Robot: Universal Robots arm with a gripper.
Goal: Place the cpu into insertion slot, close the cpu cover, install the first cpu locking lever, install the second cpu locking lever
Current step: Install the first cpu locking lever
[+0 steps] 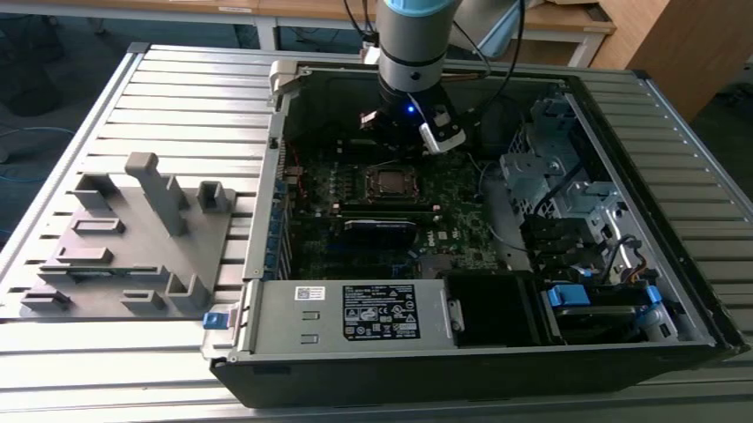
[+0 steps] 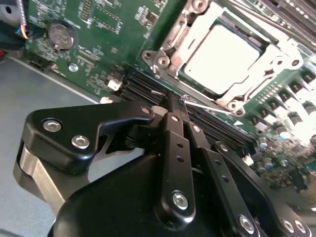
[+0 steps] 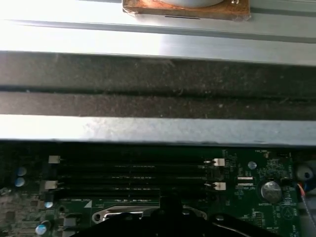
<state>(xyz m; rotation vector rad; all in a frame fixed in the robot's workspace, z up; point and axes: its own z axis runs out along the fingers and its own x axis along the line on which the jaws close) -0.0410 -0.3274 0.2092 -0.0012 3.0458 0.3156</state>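
Observation:
The cpu (image 2: 222, 57), a silver-grey square chip, lies flat in the insertion slot (image 2: 163, 61) on the green motherboard. The cpu cover (image 2: 269, 60), a metal frame with a square window, lies down around the chip. In the exterior view the cpu (image 1: 387, 181) sits mid-board inside the open computer case. My gripper (image 2: 177, 101) has its black fingers (image 2: 170, 133) pressed together with nothing visible between them. Its tips are just beside the socket, at the end of a thin metal locking lever (image 2: 210, 106). The gripper (image 1: 406, 132) hangs over the board's far part.
Long black memory slots (image 3: 133, 173) run beside the socket. A coin battery (image 2: 61, 34) sits on the board. The case wall (image 3: 158, 89) rises close by. A power supply (image 1: 353, 313), drive cages (image 1: 553, 176) and a grey fixture plate (image 1: 130, 238) on the exterior view's left surround the board.

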